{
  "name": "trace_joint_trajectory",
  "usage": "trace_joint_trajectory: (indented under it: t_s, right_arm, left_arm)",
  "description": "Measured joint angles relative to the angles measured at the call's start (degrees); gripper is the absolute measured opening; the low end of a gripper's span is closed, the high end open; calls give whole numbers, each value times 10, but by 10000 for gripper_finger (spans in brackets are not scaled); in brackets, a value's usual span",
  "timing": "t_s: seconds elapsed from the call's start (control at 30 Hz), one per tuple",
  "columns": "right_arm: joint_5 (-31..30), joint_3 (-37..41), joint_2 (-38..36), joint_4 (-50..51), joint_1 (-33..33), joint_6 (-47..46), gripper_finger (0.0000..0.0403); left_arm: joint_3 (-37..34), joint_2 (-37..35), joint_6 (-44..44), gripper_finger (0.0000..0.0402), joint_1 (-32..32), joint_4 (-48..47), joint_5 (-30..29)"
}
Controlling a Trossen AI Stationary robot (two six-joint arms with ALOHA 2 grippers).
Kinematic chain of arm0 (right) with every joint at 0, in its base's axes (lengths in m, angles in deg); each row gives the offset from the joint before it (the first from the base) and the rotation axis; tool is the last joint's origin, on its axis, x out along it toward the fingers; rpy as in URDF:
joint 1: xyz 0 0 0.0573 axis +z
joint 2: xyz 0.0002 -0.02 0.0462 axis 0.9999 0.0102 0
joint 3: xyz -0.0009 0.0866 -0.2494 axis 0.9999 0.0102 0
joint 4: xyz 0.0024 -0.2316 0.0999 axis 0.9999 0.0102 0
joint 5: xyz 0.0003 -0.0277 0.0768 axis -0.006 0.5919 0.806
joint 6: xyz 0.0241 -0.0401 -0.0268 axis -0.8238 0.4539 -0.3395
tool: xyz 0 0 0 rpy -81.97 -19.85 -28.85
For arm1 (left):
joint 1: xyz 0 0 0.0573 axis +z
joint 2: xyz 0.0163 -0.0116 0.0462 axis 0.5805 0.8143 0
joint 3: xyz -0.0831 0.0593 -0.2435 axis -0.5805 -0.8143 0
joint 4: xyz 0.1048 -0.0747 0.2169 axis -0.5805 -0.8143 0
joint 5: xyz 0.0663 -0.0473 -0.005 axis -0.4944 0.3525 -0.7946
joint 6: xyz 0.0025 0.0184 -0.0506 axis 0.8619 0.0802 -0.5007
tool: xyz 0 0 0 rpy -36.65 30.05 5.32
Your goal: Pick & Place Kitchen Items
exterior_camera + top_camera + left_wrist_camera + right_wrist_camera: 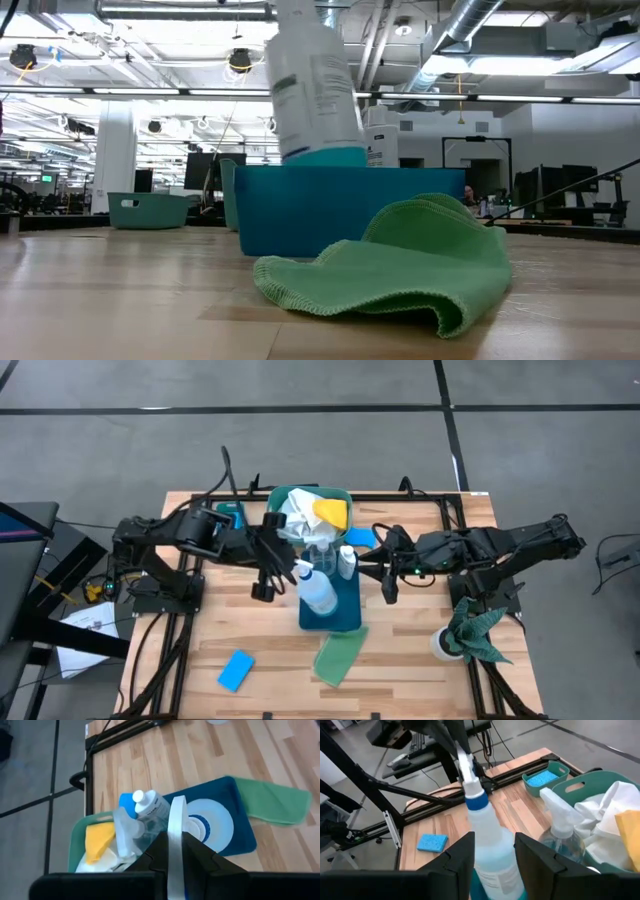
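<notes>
Bottles crowd blue bin (345,615); front table (270,690) open.

The left claw (176,851) is closed on a thin white strip-like part that runs up between its dark fingers. Beyond it a blue tray (239,827) on the wooden bench (165,765) holds a clear bottle's round base. A light-green cloth (272,802) lies at the tray's 2 o'clock. A yellow cloth (97,840) sits in the teal bin (75,837) at 9 o'clock.
</notes>
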Motion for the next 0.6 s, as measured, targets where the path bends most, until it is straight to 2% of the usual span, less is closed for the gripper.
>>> trace_joint_trajectory:
  t_s: [0.6]
  right_arm:
    - [1,0,-3,0,-1,23,132]
  left_arm:
    - [1,51,18,22,39,23,0]
